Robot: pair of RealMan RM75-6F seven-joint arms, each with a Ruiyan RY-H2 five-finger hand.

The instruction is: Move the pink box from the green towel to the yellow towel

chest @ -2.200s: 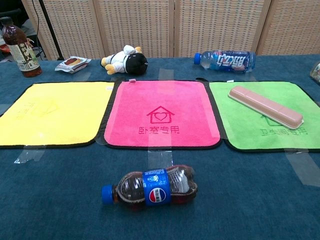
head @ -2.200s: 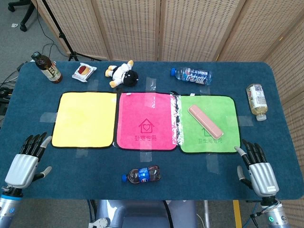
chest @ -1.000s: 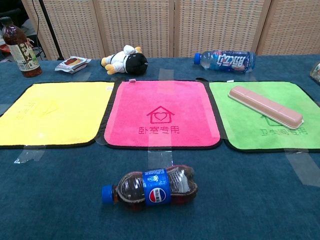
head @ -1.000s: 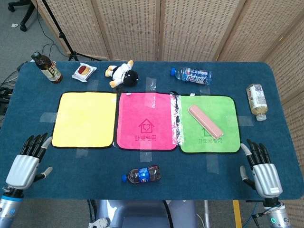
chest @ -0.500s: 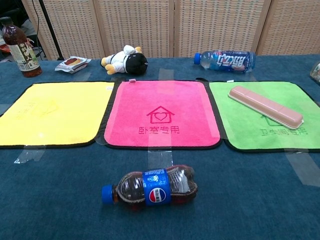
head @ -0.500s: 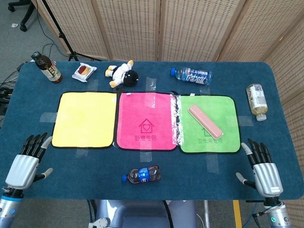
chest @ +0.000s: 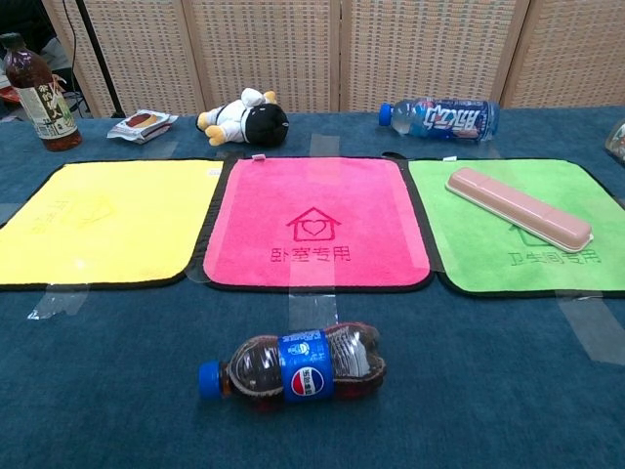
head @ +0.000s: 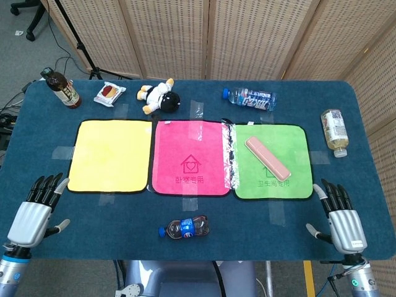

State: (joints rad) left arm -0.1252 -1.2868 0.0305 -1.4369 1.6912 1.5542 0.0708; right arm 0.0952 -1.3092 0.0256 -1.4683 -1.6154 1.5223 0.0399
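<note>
A long pink box point(head: 267, 158) point(chest: 519, 208) lies diagonally on the green towel point(head: 291, 148) point(chest: 479, 256) at the right of the towel row. The yellow towel point(head: 110, 154) point(chest: 98, 220) lies bare at the left, with a pink towel point(head: 190, 158) point(chest: 314, 220) between the two. My right hand point(head: 342, 221) hovers at the table's front right corner, fingers spread, holding nothing, well short of the box. At the front left corner my left hand point(head: 34, 211) is likewise spread and empty. Neither hand shows in the chest view.
A cola bottle point(head: 184, 228) point(chest: 293, 365) lies in front of the pink towel. At the back stand a brown tea bottle point(head: 60, 88), a snack packet point(head: 109, 93), a plush toy point(head: 159, 97) and a lying water bottle point(head: 250, 98). Another bottle point(head: 335, 132) lies at the right edge.
My right hand has drifted slightly right and away from the table's front edge. The left hand, the box and the towels have not moved.
</note>
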